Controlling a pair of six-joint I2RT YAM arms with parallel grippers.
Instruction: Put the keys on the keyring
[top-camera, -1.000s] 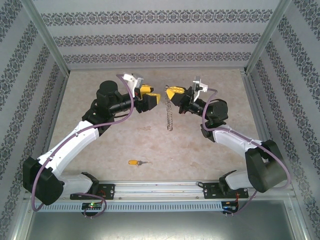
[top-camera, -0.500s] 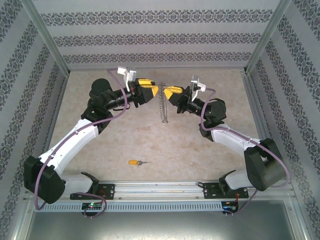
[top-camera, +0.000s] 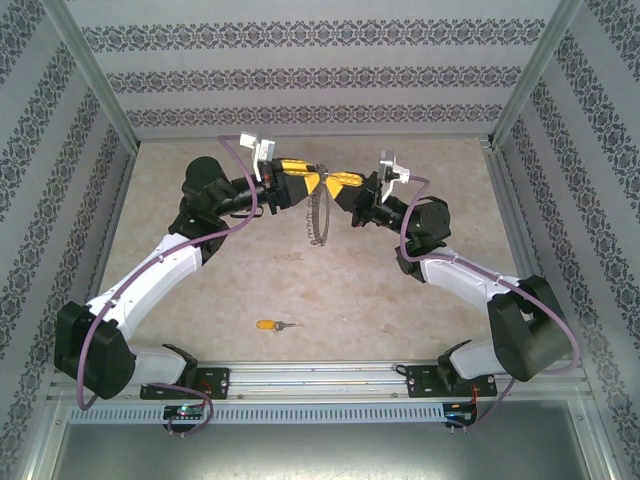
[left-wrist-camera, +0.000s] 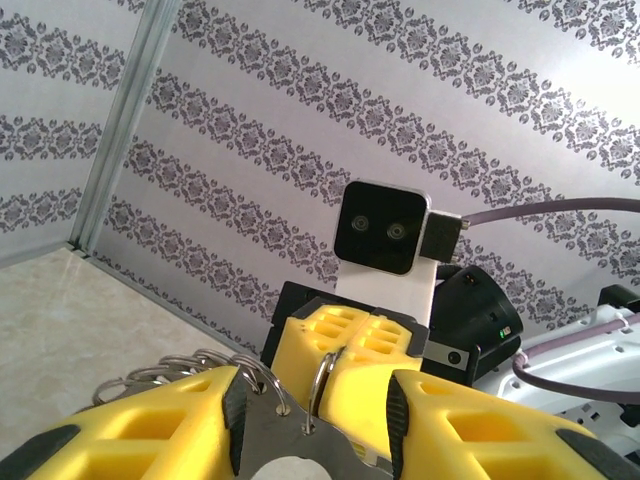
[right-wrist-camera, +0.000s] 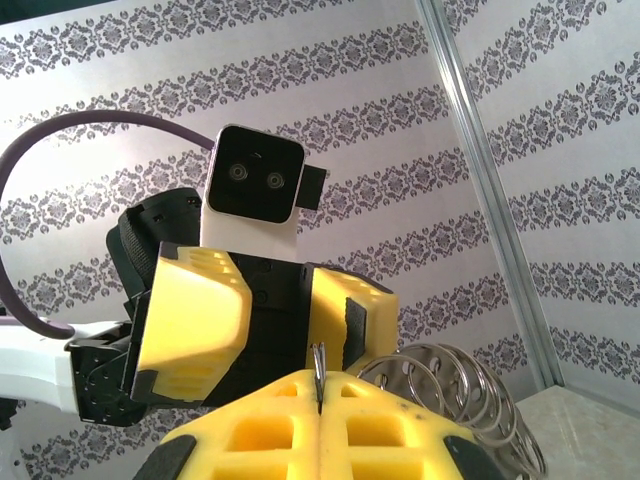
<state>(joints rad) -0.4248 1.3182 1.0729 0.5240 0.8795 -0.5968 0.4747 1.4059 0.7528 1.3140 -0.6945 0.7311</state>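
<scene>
The keyring, a grey metal hoop with a fringe of small rings, hangs edge-on between my two grippers above the middle of the table. My right gripper is shut on one thin ring of it; more rings fan out to the right of its fingers. My left gripper faces it, fingertips nearly touching, its jaws part open around the keyring's flat metal plate, which carries rings through its holes. The key, orange-headed with a short blade, lies alone on the table near the front.
The patterned back wall stands close behind the grippers, with metal corner posts at both sides. The aluminium rail with the arm bases runs along the near edge. Beige tabletop lies open between the grippers and the key.
My left gripper has risen a little, turned and begun to close on the keyring. The right gripper has stayed in place with the hoop. The key has not moved.
</scene>
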